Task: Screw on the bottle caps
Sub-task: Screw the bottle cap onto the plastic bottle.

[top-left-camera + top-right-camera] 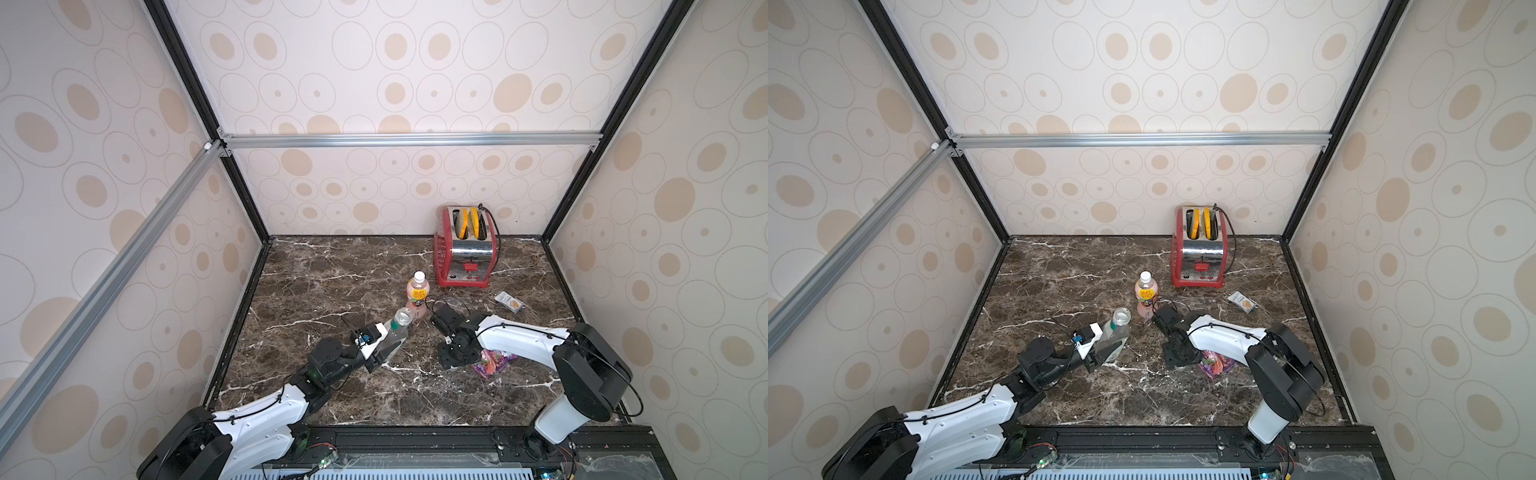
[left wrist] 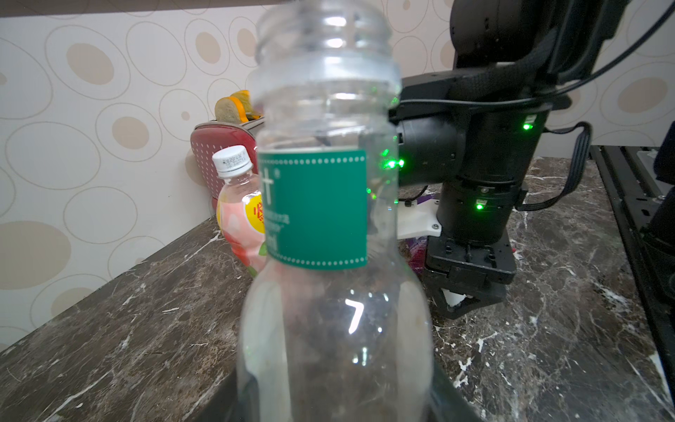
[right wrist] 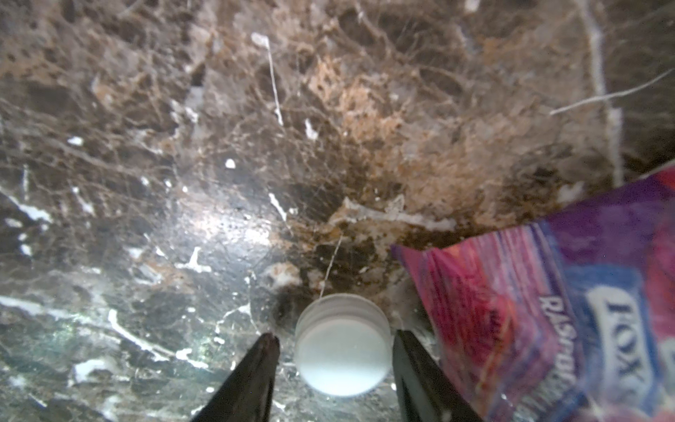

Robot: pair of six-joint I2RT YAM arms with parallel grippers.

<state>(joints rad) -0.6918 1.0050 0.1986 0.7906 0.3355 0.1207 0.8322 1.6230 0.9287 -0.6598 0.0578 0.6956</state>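
My left gripper (image 1: 384,347) (image 2: 336,402) is shut on the lower body of the clear bottle (image 1: 395,336) (image 1: 1115,336) (image 2: 328,204), which has a green label. The bottle leans away from the arm, its threaded neck (image 1: 402,316) uncapped. My right gripper (image 1: 449,365) (image 3: 335,336) points down at the table. Its fingers stand open on either side of a loose white bottle cap (image 3: 342,347), with a narrow gap on one side. The pink bottle (image 1: 417,295) (image 1: 1145,295) (image 2: 241,219) stands upright behind, and a white cap (image 1: 419,275) (image 2: 232,160) sits on it.
A purple candy bag (image 1: 494,361) (image 3: 548,310) lies right beside the loose cap, under the right arm. A red toaster (image 1: 465,249) (image 1: 1202,249) stands at the back wall. A small snack packet (image 1: 509,301) lies to its front right.
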